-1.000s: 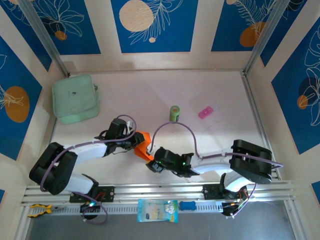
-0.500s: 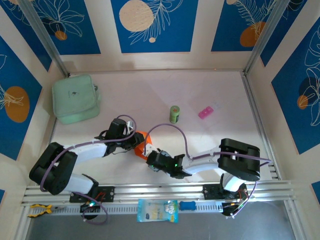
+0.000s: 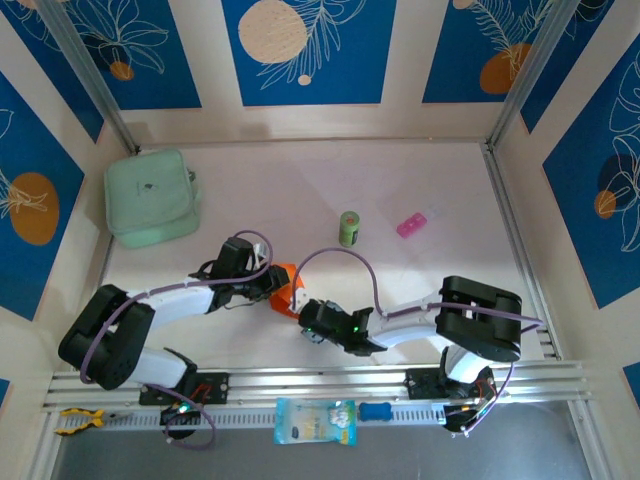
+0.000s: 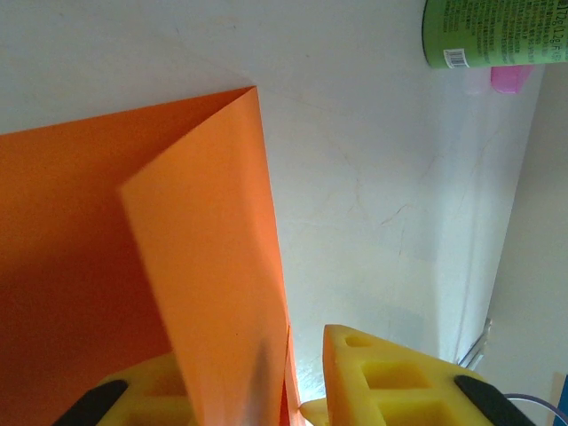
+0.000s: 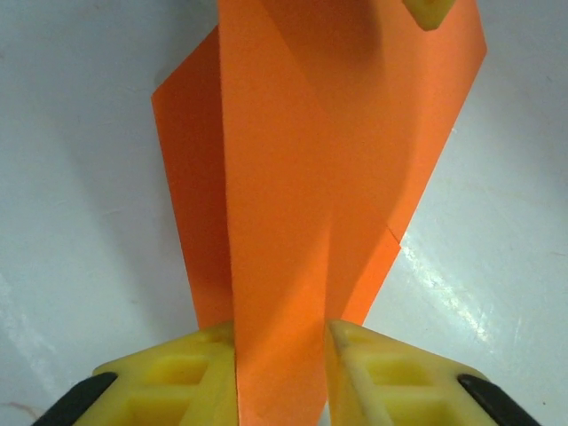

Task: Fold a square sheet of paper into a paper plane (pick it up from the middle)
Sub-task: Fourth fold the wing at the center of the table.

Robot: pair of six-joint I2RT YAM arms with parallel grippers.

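Note:
The square sheet of paper (image 3: 286,284), bright orange and creased into angled flaps, stands up off the table between my two grippers near the middle front. My right gripper (image 5: 280,330) is shut on its near end, and both yellow fingers press the folded layers (image 5: 302,177). My left gripper (image 4: 248,355) is at the paper's left side (image 3: 268,283). One finger is behind the raised flap (image 4: 204,266). The other finger (image 4: 373,373) stands apart from the paper with table showing in the gap, so the jaws are narrowly open. The right gripper (image 3: 300,314) comes in from the lower right.
A small green can (image 3: 349,227) and a pink packet (image 3: 411,224) stand behind the paper. The can (image 4: 493,31) also appears in the left wrist view. A mint-green pouch (image 3: 151,196) lies at the far left. A snack packet (image 3: 314,420) rests on the front rail.
The right gripper has closed onto the paper's near end after sliding slightly left. The left jaws have eased apart a little. The paper has bunched narrower between the grippers.

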